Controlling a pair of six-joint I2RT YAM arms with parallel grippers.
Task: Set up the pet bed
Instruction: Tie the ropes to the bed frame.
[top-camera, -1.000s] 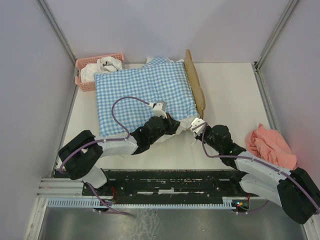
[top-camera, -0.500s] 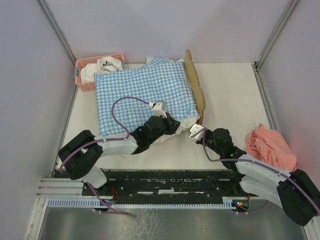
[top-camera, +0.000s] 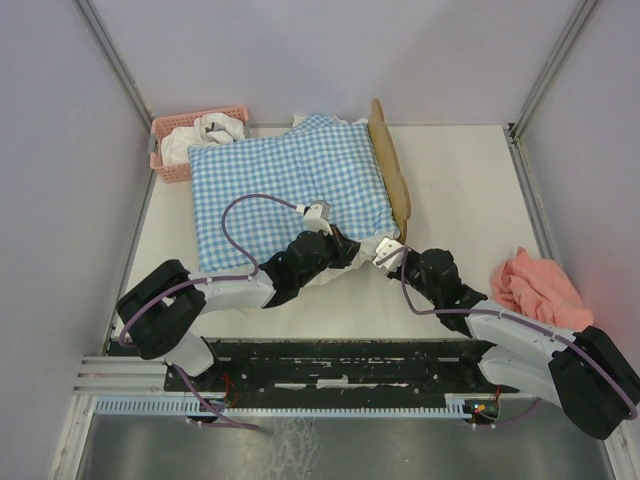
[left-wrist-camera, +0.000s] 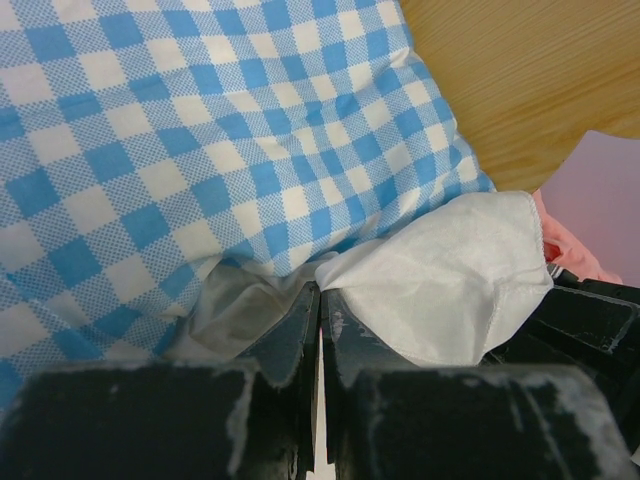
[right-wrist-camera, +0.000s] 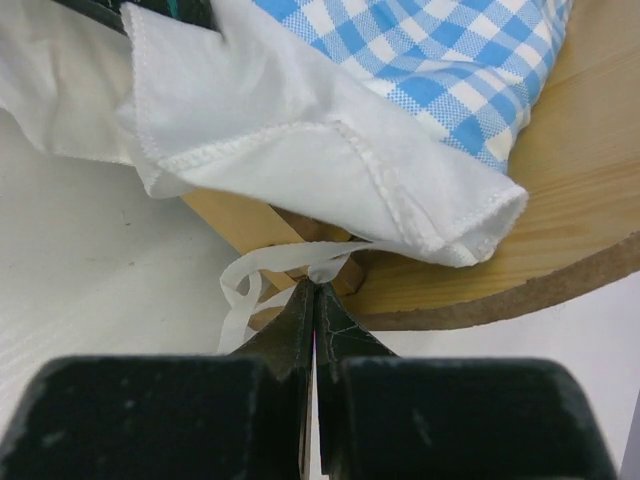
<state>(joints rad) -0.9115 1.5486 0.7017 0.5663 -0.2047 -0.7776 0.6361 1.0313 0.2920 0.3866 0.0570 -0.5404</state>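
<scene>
The puffy fabric bedding (top-camera: 285, 195) was checked in blue-and-white gingham, with a plain white stitched underside (left-wrist-camera: 440, 280) and a white ribbon tie (right-wrist-camera: 250, 285). The small rectangular wooden pet bed (top-camera: 392, 175) was pale honey with faint grain. The slotted plastic basket (top-camera: 168, 165) was pink, the crumpled cloth (top-camera: 540, 290) salmon and the flat table (top-camera: 460, 190) white. The left arm (top-camera: 230, 290) and right arm (top-camera: 520, 340) were black, with purple cables (top-camera: 228, 225).

Pet bed (top-camera: 392, 170) base, rails hidden under gingham bedding (top-camera: 285, 190) (only headboard (top-camera: 398, 195) and part of a rail show); basket (top-camera: 168, 168) contents unclear.
</scene>
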